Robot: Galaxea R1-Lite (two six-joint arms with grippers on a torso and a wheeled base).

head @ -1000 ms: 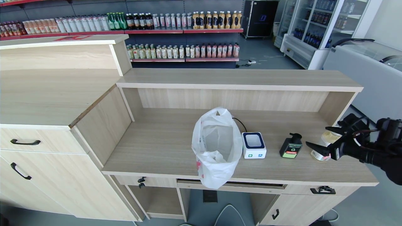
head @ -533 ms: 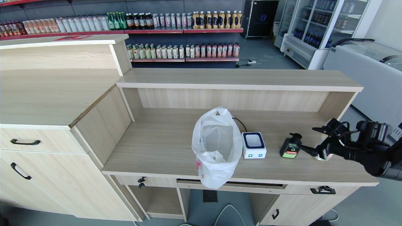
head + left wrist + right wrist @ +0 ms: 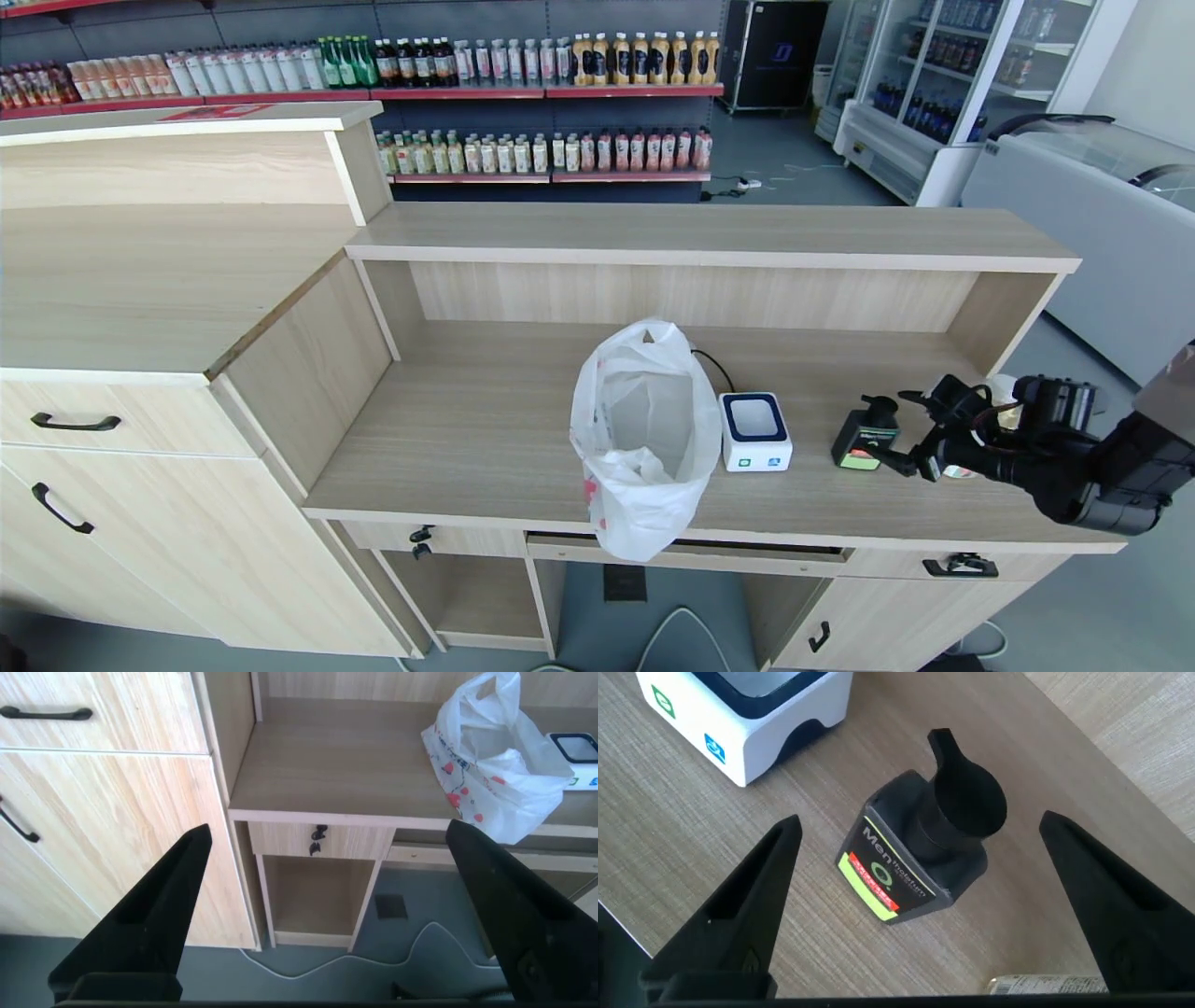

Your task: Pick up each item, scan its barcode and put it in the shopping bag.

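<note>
A black pump bottle (image 3: 864, 435) with a green and red label stands on the counter, right of the white barcode scanner (image 3: 754, 431). The white shopping bag (image 3: 644, 439) stands open to the scanner's left, at the counter's front edge. My right gripper (image 3: 894, 429) is open at the bottle's right side, with one finger on either side of the bottle (image 3: 920, 854) and nothing held. The scanner (image 3: 747, 714) lies just beyond it. A cream tub (image 3: 1004, 385) is mostly hidden behind my right arm. My left gripper (image 3: 329, 829) hangs open in front of the counter, left of the bag (image 3: 491, 761).
The counter (image 3: 485, 439) has a raised back wall and a shelf above it. A taller cabinet (image 3: 140, 308) stands to its left. A drawer with a key (image 3: 318, 840) sits under the counter's front edge. Drink shelves and fridges stand far behind.
My right arm has moved left across the counter, from around the cream tub to the black pump bottle, staying open. The bag, scanner and bottle have not moved.
</note>
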